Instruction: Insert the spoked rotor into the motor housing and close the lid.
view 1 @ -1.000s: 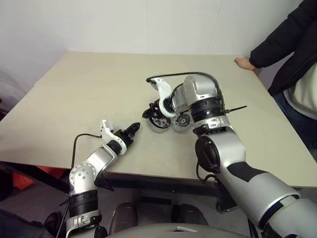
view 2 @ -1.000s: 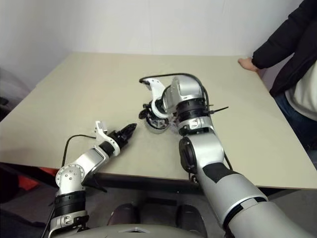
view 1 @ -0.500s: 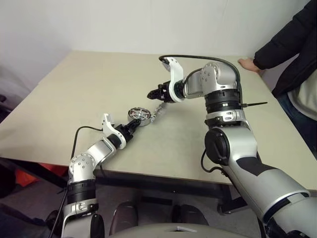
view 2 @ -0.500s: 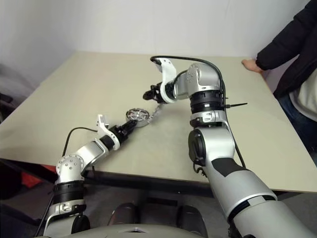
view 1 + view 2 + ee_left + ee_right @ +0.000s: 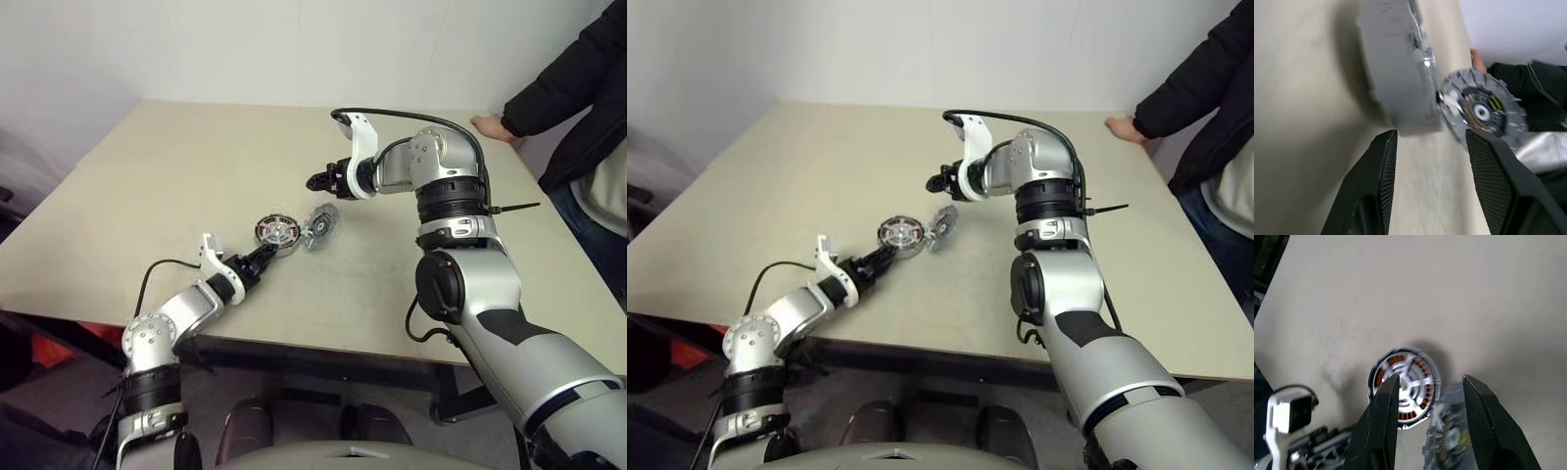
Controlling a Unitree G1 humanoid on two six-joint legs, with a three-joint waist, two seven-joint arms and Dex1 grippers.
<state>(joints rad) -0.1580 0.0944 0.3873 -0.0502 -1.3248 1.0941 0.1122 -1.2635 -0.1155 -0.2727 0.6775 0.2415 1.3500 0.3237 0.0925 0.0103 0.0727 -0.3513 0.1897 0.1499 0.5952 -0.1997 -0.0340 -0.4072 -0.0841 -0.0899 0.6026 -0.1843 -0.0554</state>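
The motor housing (image 5: 275, 231) sits on the table (image 5: 176, 166), showing copper windings with the silver spoked rotor (image 5: 1409, 387) lying inside it. The lid (image 5: 321, 222) stands tilted on its edge just right of the housing, ribbed face with dark centre (image 5: 1483, 110) showing. My left gripper (image 5: 263, 259) is low on the table just short of the housing (image 5: 1396, 73), open, nothing between its fingers. My right gripper (image 5: 318, 182) hovers above and beyond the lid, open and empty, looking down on the housing (image 5: 1403, 387).
A person in a dark jacket (image 5: 578, 88) stands at the far right, one hand (image 5: 484, 123) resting on the table's far corner. The table's front edge (image 5: 294, 343) runs close behind my left forearm.
My right gripper has lifted off the housing and lid and drawn up and away, leaving the lid tilted beside the housing. The left gripper stays near the housing.
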